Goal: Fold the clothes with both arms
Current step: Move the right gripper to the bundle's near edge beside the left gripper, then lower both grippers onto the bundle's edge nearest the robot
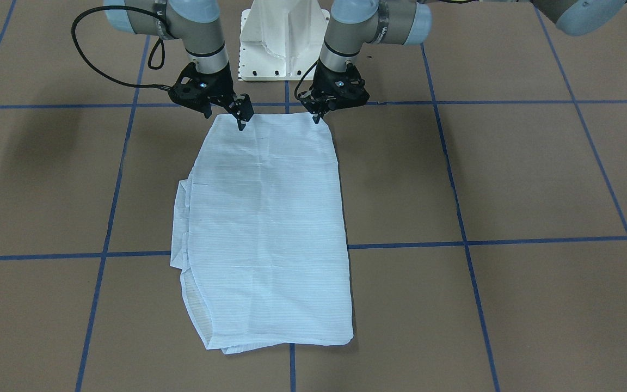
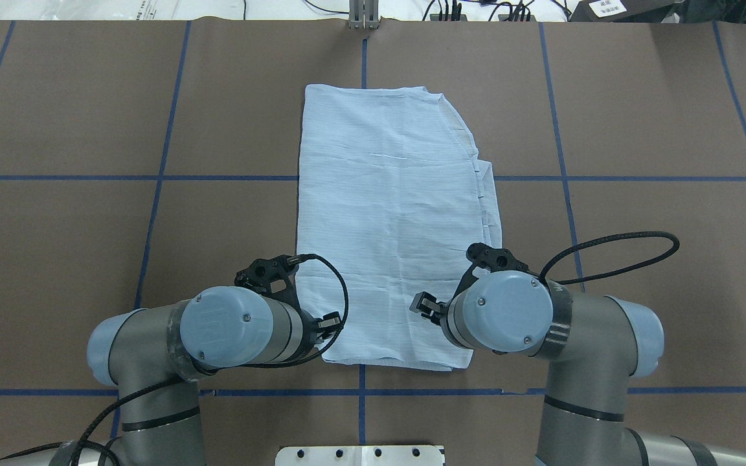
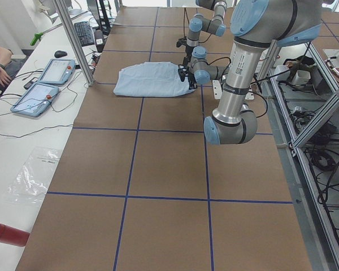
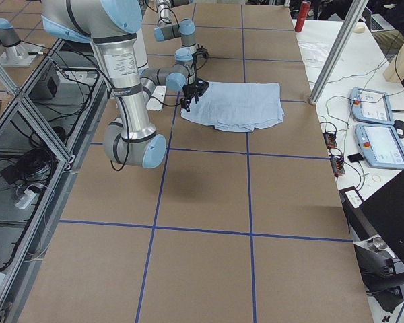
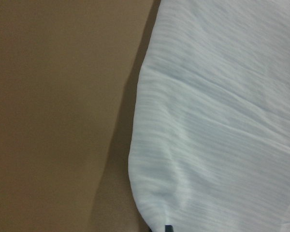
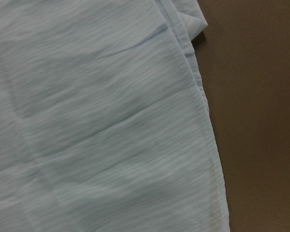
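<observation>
1. Nearest the front-facing camera is one short end of the shirt (image 1: 270, 218), at the lower centre of the frame. Loose layers stick out at its lower left corner.
2. The shirt lies flat on the desk (image 1: 509, 174), folded into a long narrow rectangle. Its long axis runs from the bottom of the frame up toward the robot's base (image 1: 283, 38).
3. Both claws stand at the opposite short end, at the top of the shirt. From them the shirt stretches down the frame.
4. Left claw (image 1: 318, 117): at the shirt's upper right corner. Its fingers look drawn together on the fabric. The left wrist view shows the edge raised over a wide shadow, so the corner is probably pinched.
5. Right claw (image 1: 225, 121): at the upper left corner, fingers apart, one tip on or just above the fabric. The right wrist view shows the fabric lying flat, so this corner is judged not yet gripped.
6. Neither arm is nearer; each serves its own corner. The coming move probably needs the right claw to close. Both would then carry this end down the frame, along the long axis.
7. Fabric: pale blue, thin, finely striped, crossed by creases. No buttons or collar show.
</observation>
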You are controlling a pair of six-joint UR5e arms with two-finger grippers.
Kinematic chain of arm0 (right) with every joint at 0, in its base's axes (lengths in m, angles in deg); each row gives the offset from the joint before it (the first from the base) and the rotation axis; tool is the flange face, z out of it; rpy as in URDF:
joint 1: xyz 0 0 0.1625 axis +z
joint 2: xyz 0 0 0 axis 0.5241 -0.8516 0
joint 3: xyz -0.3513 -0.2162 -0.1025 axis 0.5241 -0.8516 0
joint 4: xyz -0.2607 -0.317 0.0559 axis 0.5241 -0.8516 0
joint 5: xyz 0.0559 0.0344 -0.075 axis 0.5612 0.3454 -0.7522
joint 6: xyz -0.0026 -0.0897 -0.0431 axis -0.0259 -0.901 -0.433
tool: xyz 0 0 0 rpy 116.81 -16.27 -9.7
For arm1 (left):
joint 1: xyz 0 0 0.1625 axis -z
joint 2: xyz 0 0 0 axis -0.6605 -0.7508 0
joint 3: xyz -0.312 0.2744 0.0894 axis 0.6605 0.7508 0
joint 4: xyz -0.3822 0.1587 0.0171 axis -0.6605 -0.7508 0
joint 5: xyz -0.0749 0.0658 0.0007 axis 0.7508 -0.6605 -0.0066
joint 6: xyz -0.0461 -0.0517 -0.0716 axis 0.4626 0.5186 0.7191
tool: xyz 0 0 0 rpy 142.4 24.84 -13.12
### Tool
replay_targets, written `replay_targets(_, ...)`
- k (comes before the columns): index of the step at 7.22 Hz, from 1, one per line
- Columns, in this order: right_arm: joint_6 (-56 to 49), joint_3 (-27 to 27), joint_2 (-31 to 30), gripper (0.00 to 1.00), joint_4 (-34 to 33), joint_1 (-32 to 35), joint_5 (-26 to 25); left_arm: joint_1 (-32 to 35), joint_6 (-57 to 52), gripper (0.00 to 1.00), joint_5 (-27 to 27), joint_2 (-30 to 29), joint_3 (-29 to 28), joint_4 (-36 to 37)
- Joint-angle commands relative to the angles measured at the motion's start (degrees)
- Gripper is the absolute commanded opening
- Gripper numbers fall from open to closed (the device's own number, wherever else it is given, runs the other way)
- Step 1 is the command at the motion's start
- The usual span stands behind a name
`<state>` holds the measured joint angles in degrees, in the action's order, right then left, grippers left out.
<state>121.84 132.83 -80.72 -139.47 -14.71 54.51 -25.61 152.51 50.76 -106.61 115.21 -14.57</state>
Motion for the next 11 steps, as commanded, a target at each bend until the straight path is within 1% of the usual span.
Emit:
replay_targets(1,3.61,-3.62,1.12,1.0,-0.03,-1.95,-0.49,0.18,0.0,0.0,-0.06,-0.33,0.09,0.07)
replay_targets(6,3.71,-3.54,-0.46,1.0,-0.03,-3.8,-0.4,0.18,0.0,0.0,-0.15,-0.25,-0.18,-0.02)
replay_targets(10,3.79,-3.28,-0.46,0.99,-0.03,-4.15,-0.4,0.27,0.0,0.0,-0.32,-0.16,-0.26,-0.02)
replay_targets(11,3.79,-2.84,-0.38,0.84,-0.03,-4.15,-0.31,0.27,0.0,0.0,-0.41,-0.25,-0.44,-0.02)
